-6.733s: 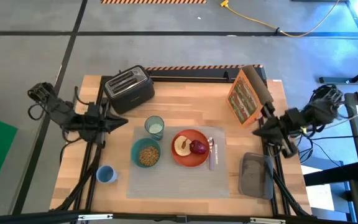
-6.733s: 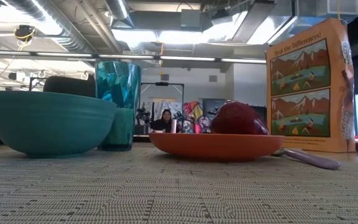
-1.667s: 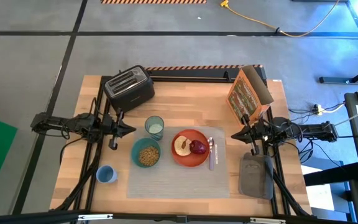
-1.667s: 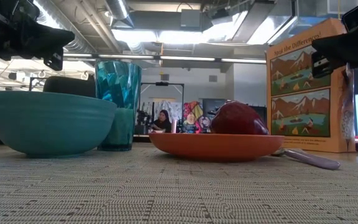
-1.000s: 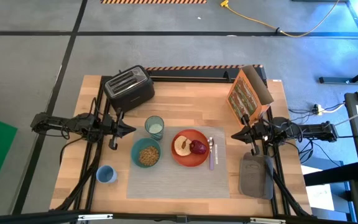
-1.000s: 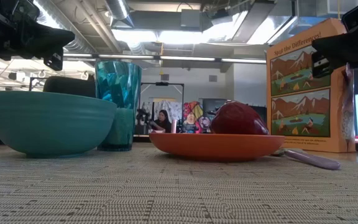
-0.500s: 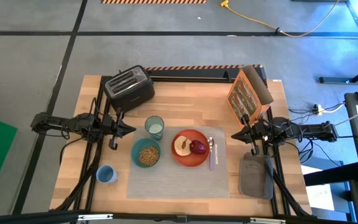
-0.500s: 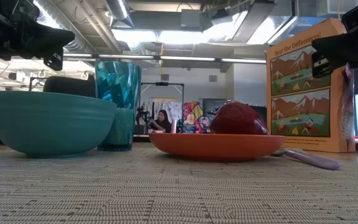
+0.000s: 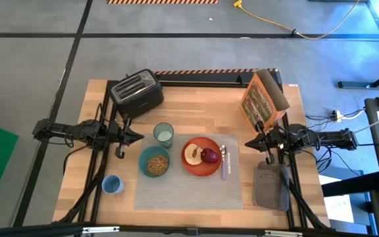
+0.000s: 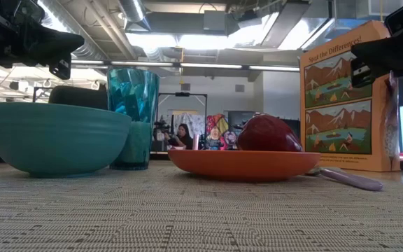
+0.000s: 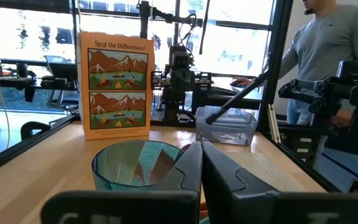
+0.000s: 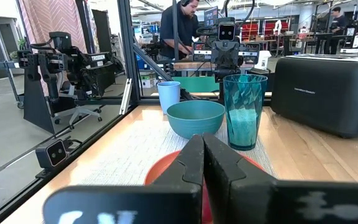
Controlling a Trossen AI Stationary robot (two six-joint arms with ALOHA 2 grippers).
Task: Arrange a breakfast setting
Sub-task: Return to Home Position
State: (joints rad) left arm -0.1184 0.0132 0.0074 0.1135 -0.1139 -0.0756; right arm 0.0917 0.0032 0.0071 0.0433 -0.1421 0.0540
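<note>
A grey placemat lies on the wooden table. On it stand a teal bowl with cereal, a green glass and an orange-red plate holding a toast slice and a red apple. A slim pale utensil lies at the plate's right rim. My left gripper is shut and hovers level at the table's left, pointing at the glass. My right gripper is shut and hovers level at the right, pointing at the plate.
A black toaster stands at the far left and an orange cereal box at the far right. A small blue cup sits near the left front, a grey lidded container at the right front. People show in the room beyond.
</note>
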